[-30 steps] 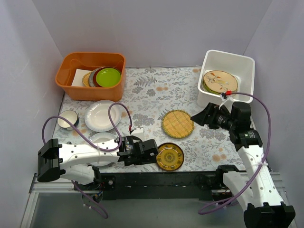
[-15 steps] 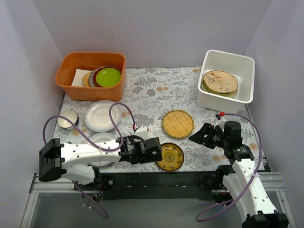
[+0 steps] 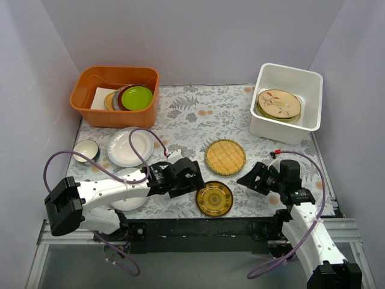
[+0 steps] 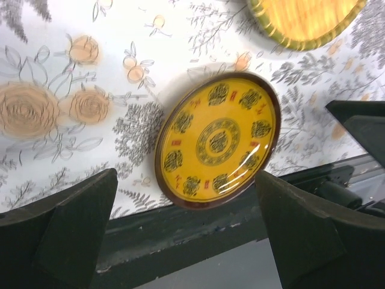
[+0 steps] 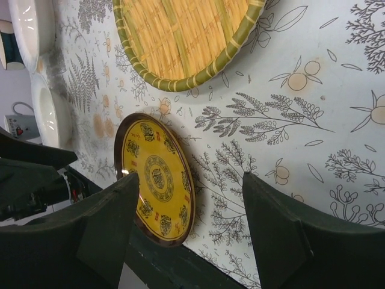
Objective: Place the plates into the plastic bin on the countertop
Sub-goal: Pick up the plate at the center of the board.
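Note:
The amber patterned plate (image 3: 215,198) lies flat at the countertop's near edge; it also shows in the left wrist view (image 4: 218,139) and the right wrist view (image 5: 156,179). The yellow woven-look plate (image 3: 225,157) lies just behind it. My left gripper (image 3: 195,176) is open and empty, above and left of the amber plate (image 4: 185,177). My right gripper (image 3: 246,177) is open and empty, to the right of the amber plate (image 5: 191,177). The white plastic bin (image 3: 308,81) at the back right holds a stack topped by the tan bird plate (image 3: 279,103). Two plain white plates (image 3: 130,147) (image 3: 125,203) lie at the left.
The orange tub (image 3: 84,99) at the back left holds stacked plates with a lime-green one (image 3: 137,97) on top. A small dark-rimmed bowl (image 3: 86,150) stands at the left edge. The black table edge (image 3: 198,227) runs right below the amber plate.
My right arm has come back from the white bin to the near edge, right of the amber plate. My left gripper has shifted slightly rightward and toward the back, still close to the amber plate.

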`<state>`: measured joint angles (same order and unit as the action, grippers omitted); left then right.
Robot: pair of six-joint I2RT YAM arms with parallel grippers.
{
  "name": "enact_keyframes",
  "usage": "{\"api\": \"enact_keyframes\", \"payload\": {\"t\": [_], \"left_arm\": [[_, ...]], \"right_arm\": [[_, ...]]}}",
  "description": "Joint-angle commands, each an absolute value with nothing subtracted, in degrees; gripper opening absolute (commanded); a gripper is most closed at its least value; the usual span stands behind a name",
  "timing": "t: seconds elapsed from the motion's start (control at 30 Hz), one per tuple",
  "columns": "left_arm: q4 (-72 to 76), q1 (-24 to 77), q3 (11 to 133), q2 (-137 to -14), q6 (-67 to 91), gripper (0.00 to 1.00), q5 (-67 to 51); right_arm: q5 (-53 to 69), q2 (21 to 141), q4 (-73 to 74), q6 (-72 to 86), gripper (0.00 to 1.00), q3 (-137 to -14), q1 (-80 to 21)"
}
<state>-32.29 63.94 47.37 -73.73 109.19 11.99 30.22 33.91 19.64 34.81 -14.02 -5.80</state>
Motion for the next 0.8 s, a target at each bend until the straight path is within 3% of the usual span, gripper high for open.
{"api": "enact_keyframes", "payload": {"t": [0.0, 0.77], "left_arm": [[-26.2, 59.3, 47.3, -72.4, 103.5, 0.98, 6.2], [-14.2, 44.1, 50.6, -85.8, 95.5, 0.98, -12.1]], "right_arm": [[30.8, 35.0, 13.4, 36.4, 0.76, -12.3, -6.1], [30.5, 38.4, 5.7, 38.6, 0.75, -9.5, -6.0]]}}
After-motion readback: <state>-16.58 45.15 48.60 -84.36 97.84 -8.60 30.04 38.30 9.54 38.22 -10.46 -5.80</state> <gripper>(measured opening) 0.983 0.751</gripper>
